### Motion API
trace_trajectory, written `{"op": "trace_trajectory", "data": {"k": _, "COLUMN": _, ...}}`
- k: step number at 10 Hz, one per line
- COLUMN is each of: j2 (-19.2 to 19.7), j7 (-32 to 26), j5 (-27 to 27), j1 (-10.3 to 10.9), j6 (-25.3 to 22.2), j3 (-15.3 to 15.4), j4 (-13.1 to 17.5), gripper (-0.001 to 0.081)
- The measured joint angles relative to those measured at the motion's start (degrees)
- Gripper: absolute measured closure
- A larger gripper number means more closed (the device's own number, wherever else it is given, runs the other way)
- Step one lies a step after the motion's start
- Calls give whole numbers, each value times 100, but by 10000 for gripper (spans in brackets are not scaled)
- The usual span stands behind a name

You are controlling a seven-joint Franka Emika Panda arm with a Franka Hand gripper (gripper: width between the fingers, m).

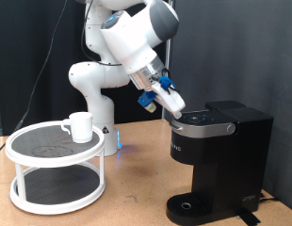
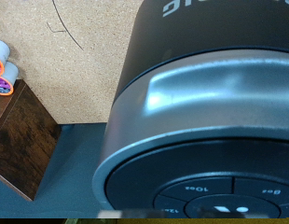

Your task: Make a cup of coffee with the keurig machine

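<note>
Arm bent forward, gripper angled down — at the coffee machine's lid height

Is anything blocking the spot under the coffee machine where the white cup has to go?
Nothing visible does. The drip tray of the keurig machine is bare, and the cup sits apart on the white stand. The gripper is at the machine's lid.

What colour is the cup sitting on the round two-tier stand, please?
Plain white; the cup shows best in the exterior view, on the stand's top tier.
</note>
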Motion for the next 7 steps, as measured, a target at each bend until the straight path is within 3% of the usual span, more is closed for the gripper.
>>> {"op": "trace_trajectory", "data": {"k": 2, "j2": 13, "j7": 52, "j5": -354, "j1": -10, "j6": -264, "j3": -9, "j4": -1, "gripper": 806}}
{"op": "trace_trajectory", "data": {"k": 4, "j2": 0, "j7": 19, "j5": -861, "j1": -103, "j6": -1677, "j3": -167, "j4": 102, "gripper": 806}}
{"op": "trace_trajectory", "data": {"k": 5, "j2": -45, "j7": -93, "j5": -1004, "j1": -172, "j6": -2147, "j3": -262, "j4": 92, "gripper": 806}}
{"op": "trace_trajectory", "data": {"k": 6, "j2": -140, "j7": -244, "j5": -1023, "j1": -236, "j6": -2232, "j3": -331, "j4": -11, "gripper": 806}}
{"op": "trace_trajectory", "data": {"k": 7, "j2": -333, "j7": -338, "j5": -919, "j1": -285, "j6": -1860, "j3": -368, "j4": -261, "gripper": 806}}
